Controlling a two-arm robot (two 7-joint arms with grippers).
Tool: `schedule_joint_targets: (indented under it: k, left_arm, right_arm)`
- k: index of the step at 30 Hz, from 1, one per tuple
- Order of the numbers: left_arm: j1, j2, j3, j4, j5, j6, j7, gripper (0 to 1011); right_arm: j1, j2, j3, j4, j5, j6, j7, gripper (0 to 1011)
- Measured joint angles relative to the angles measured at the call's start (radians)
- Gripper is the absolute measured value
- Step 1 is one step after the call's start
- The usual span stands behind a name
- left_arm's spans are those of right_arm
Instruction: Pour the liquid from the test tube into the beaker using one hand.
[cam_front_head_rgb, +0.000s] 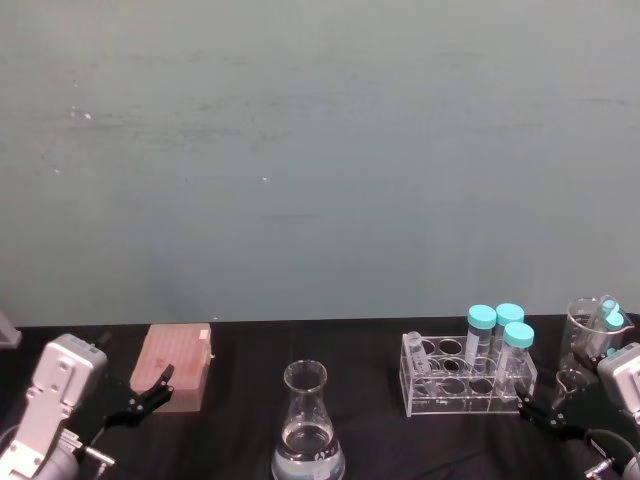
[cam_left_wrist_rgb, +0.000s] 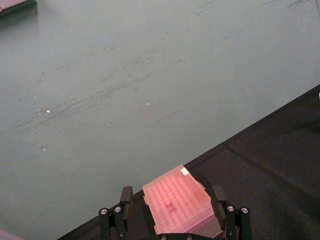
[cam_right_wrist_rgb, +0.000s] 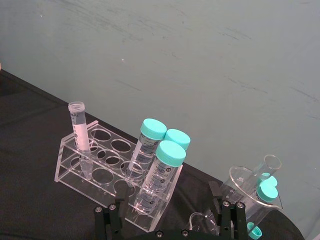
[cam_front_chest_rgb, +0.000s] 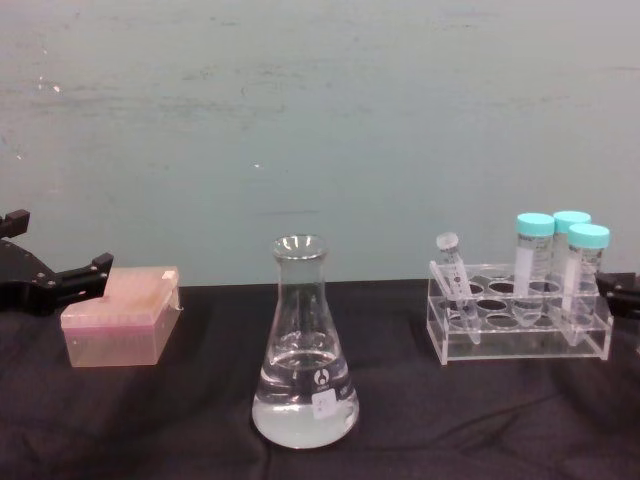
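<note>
The test tube (cam_front_chest_rgb: 455, 276) leans uncapped in the left end of a clear rack (cam_front_chest_rgb: 520, 345); it also shows in the right wrist view (cam_right_wrist_rgb: 79, 131) and in the head view (cam_front_head_rgb: 418, 352). I cannot make out its liquid. The beaker (cam_front_chest_rgb: 305, 372), a tall conical flask with clear liquid in its base, stands at the table's middle front (cam_front_head_rgb: 306, 430). My right gripper (cam_right_wrist_rgb: 167, 202) hangs open, short of the rack's right end, holding nothing (cam_front_head_rgb: 545, 410). My left gripper (cam_left_wrist_rgb: 171, 195) is open at the far left, near a pink box (cam_left_wrist_rgb: 177, 202).
Three taller teal-capped tubes (cam_front_chest_rgb: 560, 260) fill the rack's right end. A small glass beaker (cam_front_head_rgb: 592, 332) with teal-capped tubes stands at the far right. The pink box (cam_front_chest_rgb: 120, 318) sits at the left. A pale green wall rises behind the black table (cam_front_chest_rgb: 150, 430).
</note>
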Motion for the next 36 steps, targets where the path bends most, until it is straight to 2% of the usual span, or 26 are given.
schedule_joint_targets:
  k: [36]
  left_arm:
    - [0.0,0.0,0.0,0.0,0.0,0.0,0.0,1000]
  right_arm:
    - [0.0,0.0,0.0,0.0,0.0,0.0,0.0,1003]
